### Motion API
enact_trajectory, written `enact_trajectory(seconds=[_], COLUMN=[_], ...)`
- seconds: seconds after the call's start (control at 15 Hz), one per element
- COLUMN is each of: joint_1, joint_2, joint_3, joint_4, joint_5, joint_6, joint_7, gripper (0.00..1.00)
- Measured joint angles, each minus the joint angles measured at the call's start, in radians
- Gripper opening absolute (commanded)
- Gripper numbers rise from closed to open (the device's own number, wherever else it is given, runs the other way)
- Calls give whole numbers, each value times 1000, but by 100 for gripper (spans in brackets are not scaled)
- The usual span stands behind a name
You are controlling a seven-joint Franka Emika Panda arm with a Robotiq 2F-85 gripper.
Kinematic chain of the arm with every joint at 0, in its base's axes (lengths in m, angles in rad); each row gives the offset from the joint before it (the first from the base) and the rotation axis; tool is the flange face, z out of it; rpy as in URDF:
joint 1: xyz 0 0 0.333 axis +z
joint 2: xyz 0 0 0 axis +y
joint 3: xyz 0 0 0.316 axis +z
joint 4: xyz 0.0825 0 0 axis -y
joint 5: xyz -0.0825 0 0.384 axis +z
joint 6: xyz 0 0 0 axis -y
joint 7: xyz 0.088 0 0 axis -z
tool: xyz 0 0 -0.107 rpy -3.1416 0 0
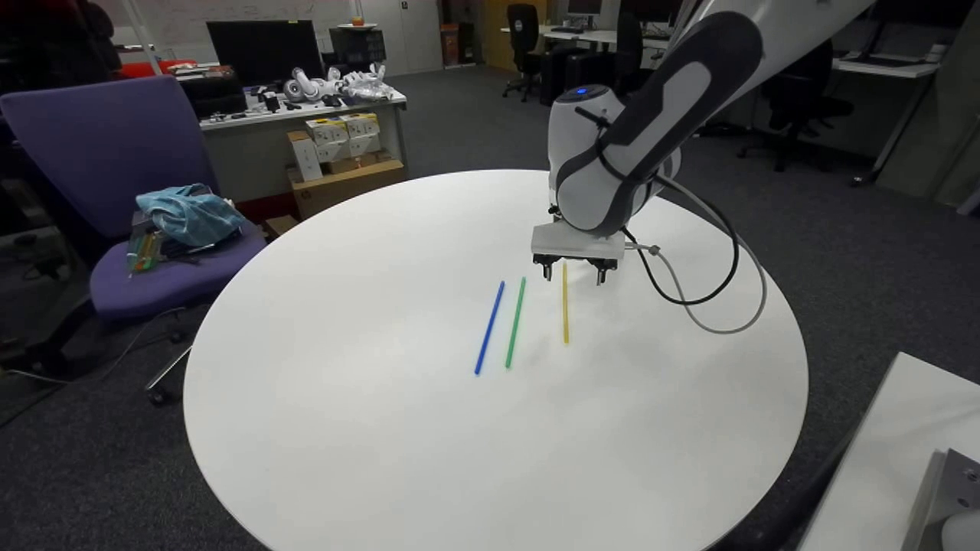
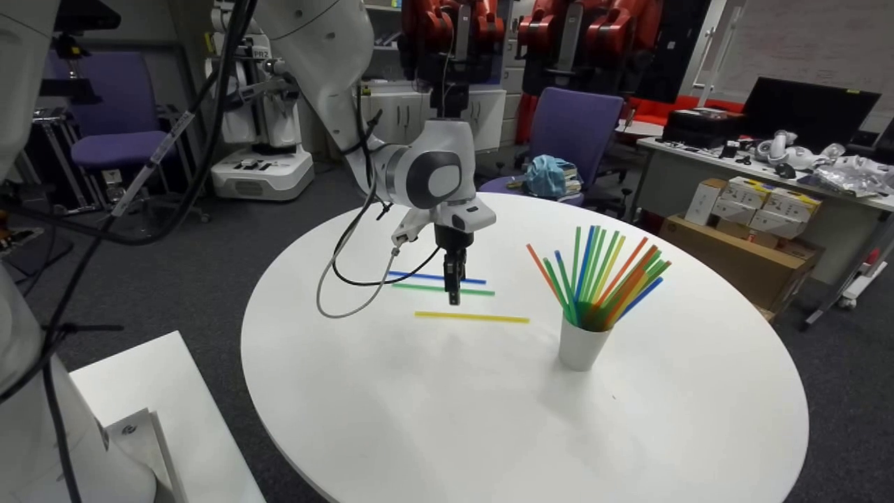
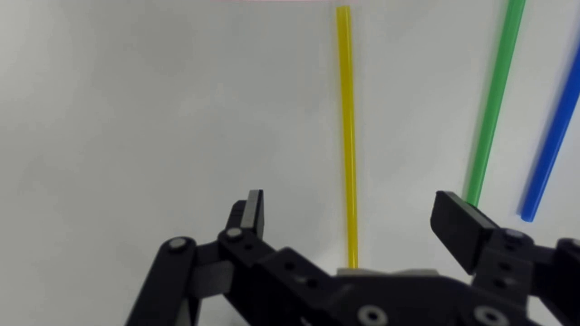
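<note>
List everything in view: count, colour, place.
Table: one, white, centre.
Yellow straw: one, yellow, lying on table.
Green straw: one, green, lying on table.
Blue straw: one, blue, lying on table.
Cup: one, white, on table.
Bunched straws: many, multicoloured, in cup.
Chairs: several, purple/black, background.
Cloth: one, blue, on chair.
Boxes: several, white/brown, background.
Monitors: several, black, background.
Machines: several, red/white, background.
Arm: one, white, above table.
Fingers: two, black, apart, above table.

Below my parted jaws I see a straight, thin yellow straw (image 3: 348,136), glossy along its length. It lies flat on the white bench (image 1: 344,398), and my wrist view shows it running lengthwise between those jaws.
</note>
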Motion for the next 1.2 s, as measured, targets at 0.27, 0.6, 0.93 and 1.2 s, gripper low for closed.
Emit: enact_trajectory(seconds=[0.27, 0.6, 0.93, 1.2], joint_1=[0, 0, 0, -1], joint_2=[28, 43, 51, 66], joint_3=[2, 2, 2, 11], joint_4=[4, 4, 4, 3], joint_5=[6, 8, 9, 31], joint_6=[0, 0, 0, 7], joint_7=[0, 0, 0, 0], gripper=[100, 100, 100, 100])
